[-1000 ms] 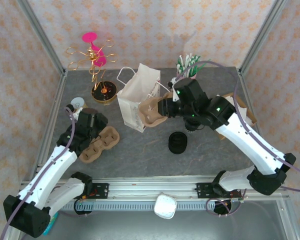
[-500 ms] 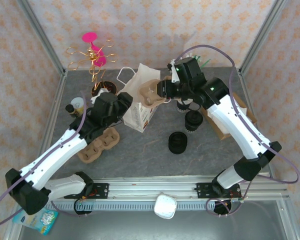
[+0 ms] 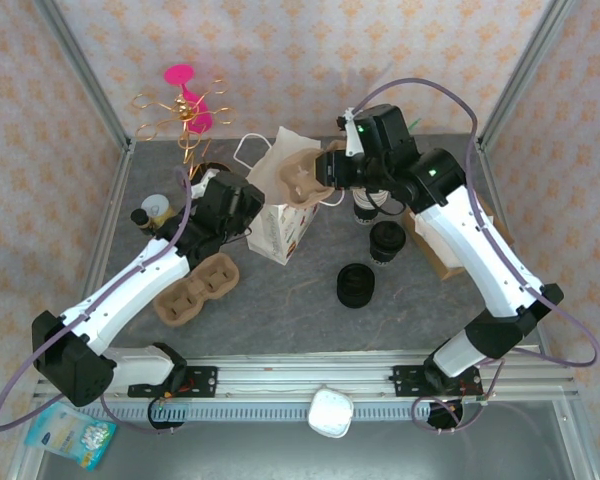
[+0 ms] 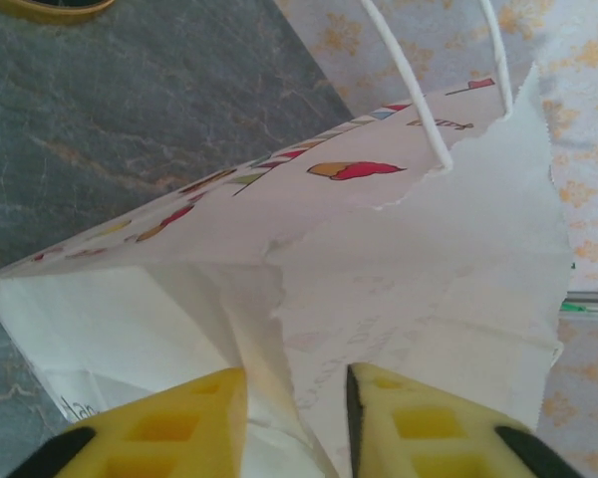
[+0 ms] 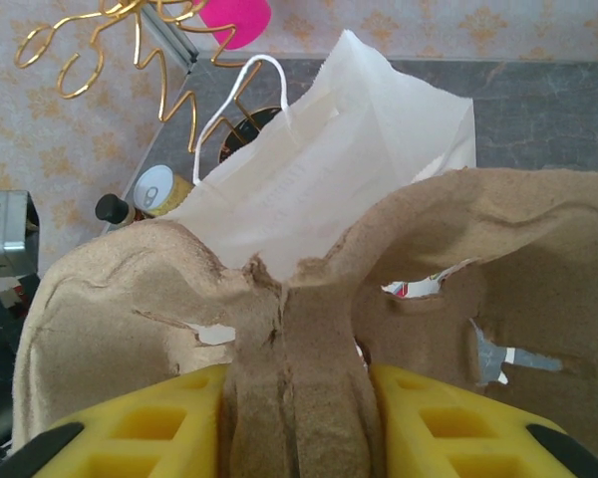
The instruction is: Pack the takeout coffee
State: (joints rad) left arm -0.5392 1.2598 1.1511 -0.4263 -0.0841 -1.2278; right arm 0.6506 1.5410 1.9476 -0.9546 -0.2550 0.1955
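The takeout coffee [image 3: 387,240], a small black cup with a black lid, stands on the table to the right of the white paper bag [image 3: 272,215]. My right gripper [image 3: 325,182] is shut on the middle ridge of a brown pulp cup carrier [image 3: 300,180] and holds it tilted over the bag's mouth. In the right wrist view the carrier [image 5: 309,329] sits between the yellow fingers [image 5: 194,418], with the bag [image 5: 319,169] behind it. My left gripper [image 3: 248,205] is at the bag's left rim. Its fingers [image 4: 179,423] stand apart around a fold of the bag wall [image 4: 419,289].
A second pulp carrier [image 3: 195,290] lies at the left front. A low pile of black lids [image 3: 356,285] sits mid-table. A stack of cups [image 3: 365,205] and a cardboard box [image 3: 450,255] are on the right. A gold stand [image 3: 190,110] and a can [image 3: 157,208] are at the back left.
The left arm has swung from the carrier on the table up to the bag's left rim. The right arm has lifted its carrier up and back, over the bag's mouth.
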